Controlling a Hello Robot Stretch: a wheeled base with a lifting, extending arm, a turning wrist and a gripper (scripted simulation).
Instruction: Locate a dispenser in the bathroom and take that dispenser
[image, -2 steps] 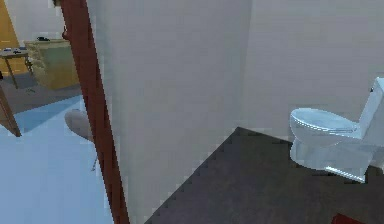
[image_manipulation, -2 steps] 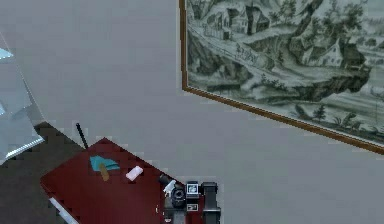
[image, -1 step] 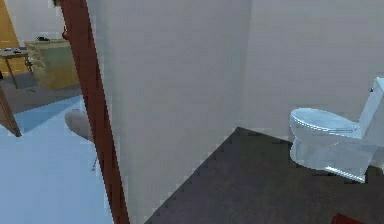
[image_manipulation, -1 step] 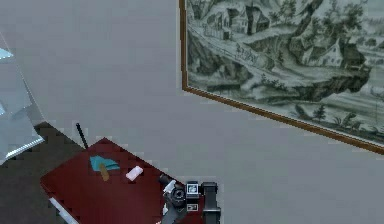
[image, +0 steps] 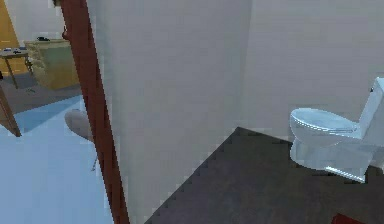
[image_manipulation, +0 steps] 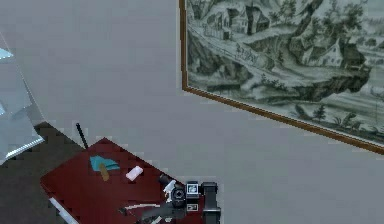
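Bathroom reached; toilet (image: 325, 140) ahead. Step in hand: locating. The gripper (image_manipulation: 142, 208) sits at a dark red tabletop (image_manipulation: 65, 183); its finger state and load cannot be told. Teal thing (image_manipulation: 100, 164) and pale block (image_manipulation: 134, 173) lie near it, neither surely the dispenser. Next move calls for identifying, then aligning.

forward view: looks ahead and somewhat down, past a near white partition wall (image: 170, 90) at centre, toilet (image: 325, 140) at right edge | arm side view: looks sideways, close to a wall with a framed landscape picture (image_manipulation: 290, 50) upper right, dark red table (image_manipulation: 75, 180) and gripper (image_manipulation: 135, 209) along bottom | shared: toilet, dark floor (image: 250, 180)
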